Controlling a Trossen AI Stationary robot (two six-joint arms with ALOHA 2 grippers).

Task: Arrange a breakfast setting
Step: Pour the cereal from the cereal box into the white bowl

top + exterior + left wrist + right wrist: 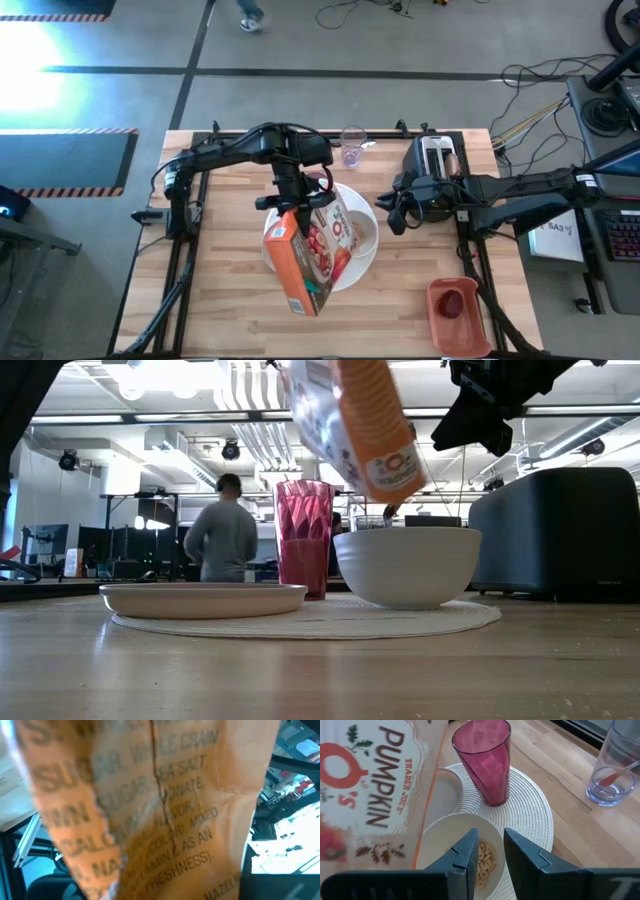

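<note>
My left gripper (290, 200) is shut on an orange cereal box (305, 255), held tilted above the white bowl (465, 850), which has cereal (485, 862) in it. The bowl, the pink cup (484, 760) and the small white plate (205, 598) stand on the large round white placemat (530, 815). The box also shows in the low view (350, 420). My right gripper (491, 852) hangs nearly shut and empty above the bowl's right side; it also shows in the high view (400, 212). The clear glass (615, 770) holds a spoon (616, 776). My left gripper holds the cereal box by the end toward the table's far side (292, 215), coming from above. The box's printed side panel (160, 810) fills the wrist view and hides the fingers. The box is lifted clear and tilted, its low corner (395, 485) over the bowl.
A dark toaster (435, 160) stands at the far right, behind my right arm. A pink tray (470, 330) with a small red fruit (452, 305) lies at the near right. A person (222, 535) stands in the room beyond the table.
</note>
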